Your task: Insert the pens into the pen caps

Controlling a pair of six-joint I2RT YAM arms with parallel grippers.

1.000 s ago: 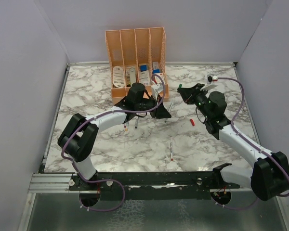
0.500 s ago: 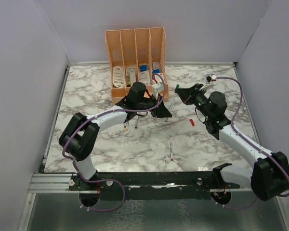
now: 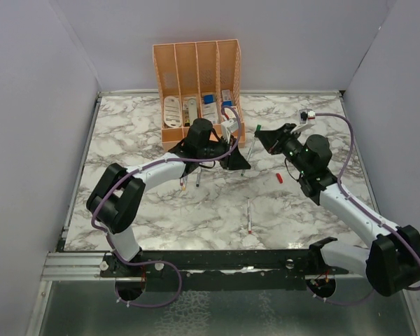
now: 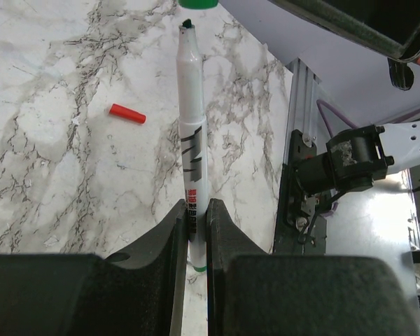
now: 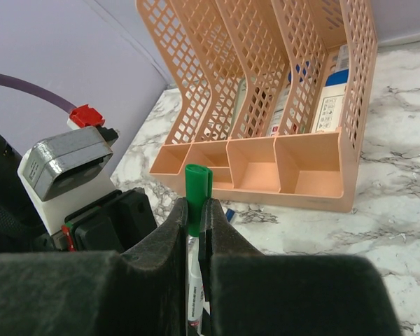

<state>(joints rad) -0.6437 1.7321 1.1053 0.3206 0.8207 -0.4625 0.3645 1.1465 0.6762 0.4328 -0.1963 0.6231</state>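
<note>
**Q:** What does the top view alone record?

**A:** The two arms meet in front of the orange organiser (image 3: 196, 70). A loose pen (image 3: 249, 217) lies on the marble worktop (image 3: 126, 140), and three more pens (image 3: 191, 182) lie beside the left arm. From here the hands' grips are too small to judge.

**Q:** And the wrist views?

**A:** Left wrist: the left hand (image 4: 194, 213) is closed to a narrow slit on the held pen (image 4: 193, 140), clamped near its rear end. The pen's long axis runs straight out from the fingers, dark tip foremost. It is aimed at the green cap (image 4: 198, 3), and the tip lies just short of it. A red cap (image 4: 127, 113) lies on the worktop to one side. Right wrist: the right hand (image 5: 195, 208) is nearly shut, pinching the green cap with its closed end uppermost. The pen's barrel shows below the cap, between the fingers, and the organiser stands behind
</note>
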